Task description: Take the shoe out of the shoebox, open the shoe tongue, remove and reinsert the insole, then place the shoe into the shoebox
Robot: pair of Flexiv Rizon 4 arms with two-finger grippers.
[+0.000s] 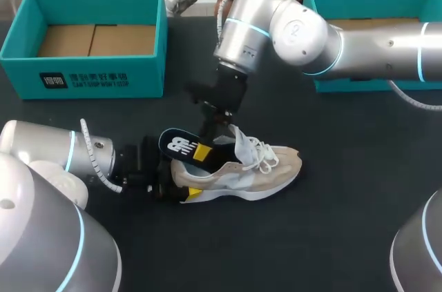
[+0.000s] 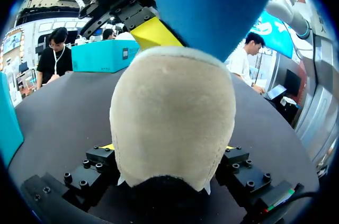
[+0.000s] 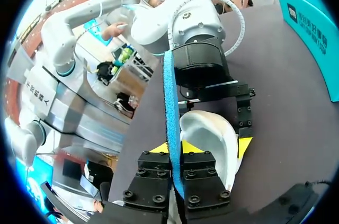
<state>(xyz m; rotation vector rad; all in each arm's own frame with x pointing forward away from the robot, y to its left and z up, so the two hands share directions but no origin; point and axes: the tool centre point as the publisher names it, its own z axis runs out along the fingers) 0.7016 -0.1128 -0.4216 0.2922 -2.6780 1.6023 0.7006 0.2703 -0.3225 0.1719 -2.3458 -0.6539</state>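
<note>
Shoe (image 1: 255, 171): sitting on its sole mid-bench (image 1: 345, 223), toe pointing toward my right, lying inside neither the left shoebox (image 1: 83, 74) nor the right shoebox (image 1: 324, 2).
Left gripper (image 1: 181, 192): clamping the shoe's heel from both sides.
Insole (image 1: 181, 146): sticking up out of the shoe's opening at the heel end.
Right gripper (image 1: 202, 152): reaching down over the heel, pinching the insole's edge between both fingers.

Robotics lab: L arm (image 1: 48, 168), R arm (image 1: 311, 33) at dark table (image 1: 345, 230), teal shoeboxes (image 1: 97, 79)
</note>
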